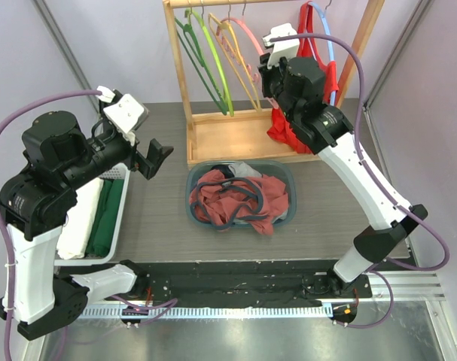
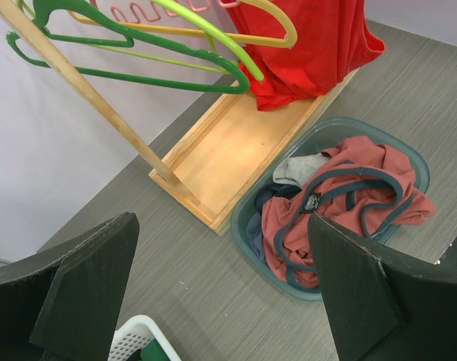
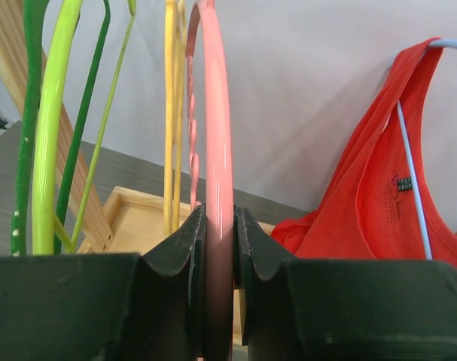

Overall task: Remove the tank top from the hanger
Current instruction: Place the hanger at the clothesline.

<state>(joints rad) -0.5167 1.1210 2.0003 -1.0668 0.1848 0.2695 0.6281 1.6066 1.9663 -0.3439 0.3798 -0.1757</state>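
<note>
The right gripper [image 3: 217, 226] is closed almost fully on the pink hanger [image 3: 215, 135]. Its 2 black pads press the smooth, flat plastic bar from both sides. This hanger hangs on the wooden rack [image 1: 179, 68] at the far edge of the table [image 1: 156, 218], beside a yellow hanger [image 3: 170, 113] and thin green ones.

The tank top [image 3: 364, 203] is red, soft cloth. It hangs on a thin blue hanger [image 3: 412, 173] at the right end of the rack, and its lower part lies bunched on the rack's flat base.

The left gripper [image 2: 220, 293] is wide open and holds nothing, above the left part of the table.

In the middle of the grey, wood-grained table, just before the rack, stands an oval grey-blue basket [image 1: 290, 197] with crumpled rust-red clothes [image 1: 236, 199]. A white basket [image 1: 123, 207] is at the left edge.
</note>
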